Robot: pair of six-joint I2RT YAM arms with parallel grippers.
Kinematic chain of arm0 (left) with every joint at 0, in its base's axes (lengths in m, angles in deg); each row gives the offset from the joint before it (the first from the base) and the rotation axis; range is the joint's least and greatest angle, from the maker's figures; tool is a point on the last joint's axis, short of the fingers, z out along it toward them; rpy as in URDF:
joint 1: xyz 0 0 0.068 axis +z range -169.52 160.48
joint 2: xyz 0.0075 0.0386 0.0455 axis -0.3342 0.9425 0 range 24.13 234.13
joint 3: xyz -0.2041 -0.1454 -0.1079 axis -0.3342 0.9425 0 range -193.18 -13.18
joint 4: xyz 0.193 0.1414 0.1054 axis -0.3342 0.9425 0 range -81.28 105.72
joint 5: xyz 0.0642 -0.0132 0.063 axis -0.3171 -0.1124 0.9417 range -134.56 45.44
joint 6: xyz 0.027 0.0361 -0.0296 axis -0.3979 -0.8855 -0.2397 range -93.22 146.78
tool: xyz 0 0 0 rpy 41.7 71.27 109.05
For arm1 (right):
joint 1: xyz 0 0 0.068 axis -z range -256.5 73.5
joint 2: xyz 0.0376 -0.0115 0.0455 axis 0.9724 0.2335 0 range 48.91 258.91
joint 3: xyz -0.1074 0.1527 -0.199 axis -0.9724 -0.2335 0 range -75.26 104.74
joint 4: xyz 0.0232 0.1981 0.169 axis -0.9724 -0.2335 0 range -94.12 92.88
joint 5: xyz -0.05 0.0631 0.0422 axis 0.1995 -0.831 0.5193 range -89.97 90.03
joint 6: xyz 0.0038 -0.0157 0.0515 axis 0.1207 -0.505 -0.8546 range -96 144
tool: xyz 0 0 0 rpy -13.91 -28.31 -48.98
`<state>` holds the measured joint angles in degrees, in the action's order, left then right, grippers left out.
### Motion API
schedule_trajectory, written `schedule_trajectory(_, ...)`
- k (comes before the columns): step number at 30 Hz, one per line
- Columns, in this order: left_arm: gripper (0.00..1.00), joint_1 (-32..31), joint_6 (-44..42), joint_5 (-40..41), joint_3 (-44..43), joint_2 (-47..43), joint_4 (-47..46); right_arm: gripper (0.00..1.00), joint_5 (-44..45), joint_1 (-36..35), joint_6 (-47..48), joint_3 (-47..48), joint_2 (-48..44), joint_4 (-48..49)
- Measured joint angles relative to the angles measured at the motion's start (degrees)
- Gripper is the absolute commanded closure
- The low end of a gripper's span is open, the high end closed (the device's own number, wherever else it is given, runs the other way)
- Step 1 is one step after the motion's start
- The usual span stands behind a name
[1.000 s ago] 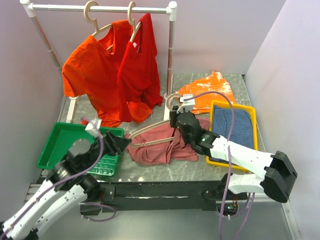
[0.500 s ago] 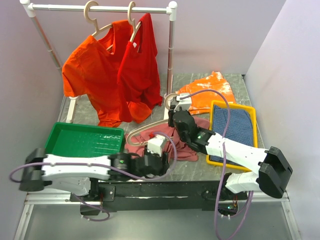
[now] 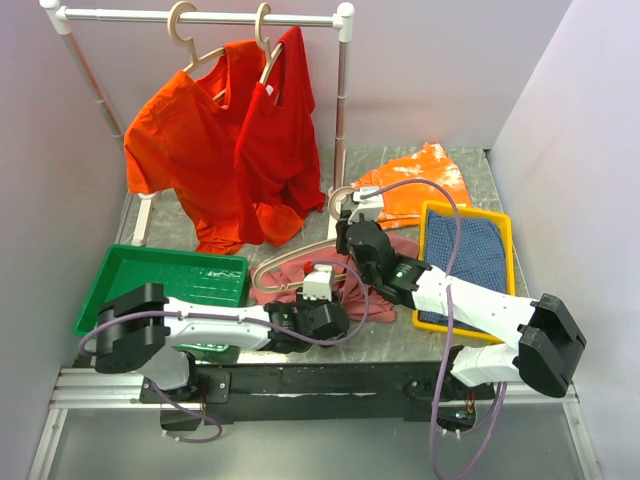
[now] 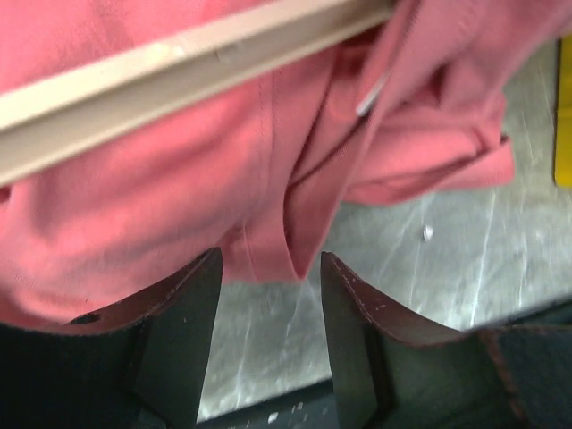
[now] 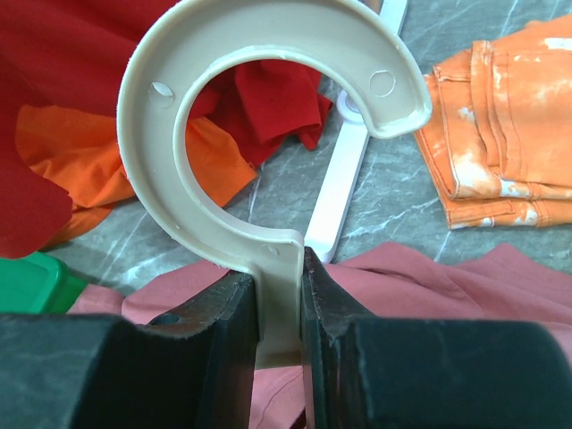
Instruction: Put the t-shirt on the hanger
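The dusty rose t-shirt [image 3: 375, 298] lies crumpled on the table's middle. The beige hanger [image 3: 290, 260] lies across it, with its hook [image 3: 345, 197] raised at the back. My right gripper [image 3: 350, 238] is shut on the hanger's neck just below the hook [image 5: 268, 116], with the t-shirt [image 5: 447, 286] under it. My left gripper [image 3: 335, 312] is open and empty, low at the t-shirt's near edge. In the left wrist view a fold of the t-shirt [image 4: 134, 197] hangs just beyond the fingertips [image 4: 201, 295], and the hanger's arm [image 4: 179, 63] crosses above.
A green tray [image 3: 150, 285] sits at the near left. A yellow tray [image 3: 465, 215] holding blue cloth is at the right. Folded orange clothing [image 3: 420, 180] lies behind it. The white rail [image 3: 200, 17] at the back carries an orange and a red t-shirt.
My left arm has swung from over the green tray to the middle and dropped low at the t-shirt's near edge. My right gripper has stayed in place with the hanger.
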<state>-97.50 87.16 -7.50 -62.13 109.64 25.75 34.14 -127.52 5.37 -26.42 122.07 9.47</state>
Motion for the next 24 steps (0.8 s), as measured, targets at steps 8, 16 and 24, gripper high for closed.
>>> schedule_trajectory(8, 0.52, 0.55, 2.54, -0.09, -0.5, 7.21, -2.64, 1.0, -0.26, 0.0, -0.17, -0.02, -1.25, -0.48)
schedule_trajectory(16, 0.88, 0.5, 5.05, 1.66, -0.17, 7.06, -2.12, 1.0, -0.85, 0.0, -0.44, -0.11, -3.3, -0.9)
schedule_trajectory(24, 0.99, 0.55, 7.02, 4.07, 5.14, -1.25, -1.6, 1.0, -0.79, 0.0, -0.39, -0.11, -3.67, -1.27)
